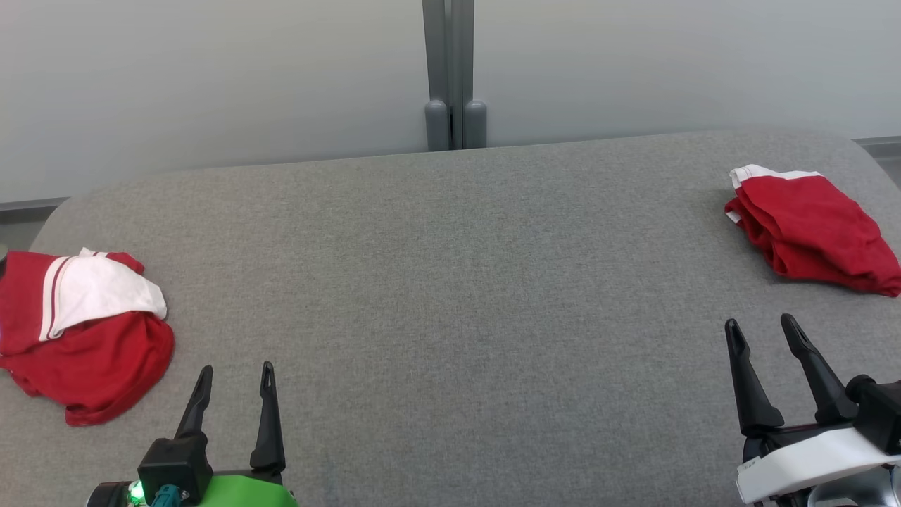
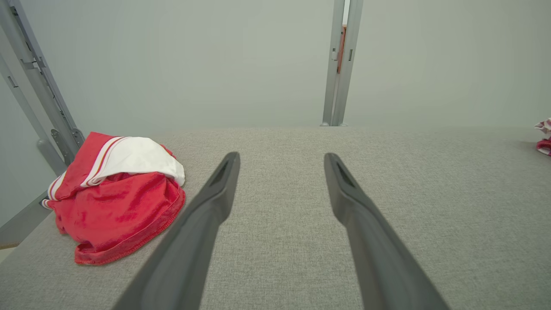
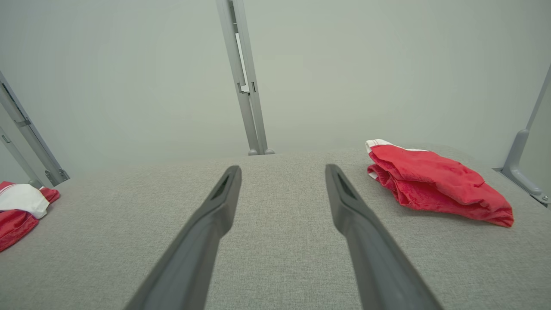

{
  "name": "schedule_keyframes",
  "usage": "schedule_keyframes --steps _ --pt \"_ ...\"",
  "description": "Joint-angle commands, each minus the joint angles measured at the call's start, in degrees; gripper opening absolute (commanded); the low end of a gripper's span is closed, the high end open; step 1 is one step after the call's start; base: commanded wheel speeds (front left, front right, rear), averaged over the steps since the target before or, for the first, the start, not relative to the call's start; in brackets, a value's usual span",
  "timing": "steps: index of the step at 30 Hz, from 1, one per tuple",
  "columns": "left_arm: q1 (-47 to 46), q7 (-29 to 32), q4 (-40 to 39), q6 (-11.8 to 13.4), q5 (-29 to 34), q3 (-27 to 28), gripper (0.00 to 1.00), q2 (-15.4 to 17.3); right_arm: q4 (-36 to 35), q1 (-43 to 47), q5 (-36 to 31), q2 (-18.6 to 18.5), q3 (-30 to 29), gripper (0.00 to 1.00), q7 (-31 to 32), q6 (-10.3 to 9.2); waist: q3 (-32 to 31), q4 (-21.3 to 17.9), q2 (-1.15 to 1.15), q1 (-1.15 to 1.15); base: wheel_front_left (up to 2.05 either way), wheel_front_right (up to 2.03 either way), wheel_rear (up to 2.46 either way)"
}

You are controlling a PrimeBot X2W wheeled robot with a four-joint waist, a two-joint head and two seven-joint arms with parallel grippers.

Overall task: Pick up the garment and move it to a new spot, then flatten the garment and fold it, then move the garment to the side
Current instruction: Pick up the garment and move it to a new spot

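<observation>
From the head, one grey padded surface [image 1: 450,282] lies ahead, with one grey post [image 1: 450,70] rising behind the middle of its far edge. Two garments lie on it. The crumpled garment [image 1: 84,331], red with a white striped panel on top, sits far to the left of the post and well nearer the robot. The folded garment [image 1: 809,232], red with a white band at its far end, sits far to the right of the post. Two grippers show. The left gripper [image 1: 236,368] is left of the post, at the near edge, its two fingers spread wide and holding nothing. The right gripper [image 1: 760,322] is right of the post, equally wide and empty.

From the left wrist, the left gripper [image 2: 281,156] points a little left of the post [image 2: 342,64], fingers apart over bare surface [image 2: 280,258]. The crumpled garment [image 2: 116,206] lies left of the post, apart from the fingers. A scrap of the folded garment [image 2: 544,137] shows far right of the post.

From the right wrist, the right gripper [image 3: 282,168] points just right of the post [image 3: 245,86], fingers wide and empty. The folded garment [image 3: 434,183] lies right of the post, and the crumpled garment [image 3: 19,211] far left of it.
</observation>
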Motion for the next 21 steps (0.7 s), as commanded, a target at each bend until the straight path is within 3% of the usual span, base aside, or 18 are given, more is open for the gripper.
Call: schedule_keyframes --steps 1,9,21 --pt "-0.33 -0.23 0.27 -0.19 -0.44 0.07 1.0 0.4 -0.14 0.53 -0.22 -0.31 -0.1 1.0 -0.06 -0.04 -0.03 0.09 0.0 0.0 0.0 0.0 0.0" --pt "-2.71 -1.06 0.85 -0.37 0.15 -0.38 1.0 0.19 -0.77 -0.12 0.27 -1.03 -1.02 1.0 0.53 -0.04 1.23 3.67 0.0 0.0 0.0 0.0 0.0" --pt "-9.6 -3.21 4.17 -1.52 -1.16 1.74 1.0 -1.48 -4.61 -2.99 -0.01 -2.44 0.5 1.0 2.31 -0.02 5.62 18.88 0.0 0.0 0.0 0.0 0.0"
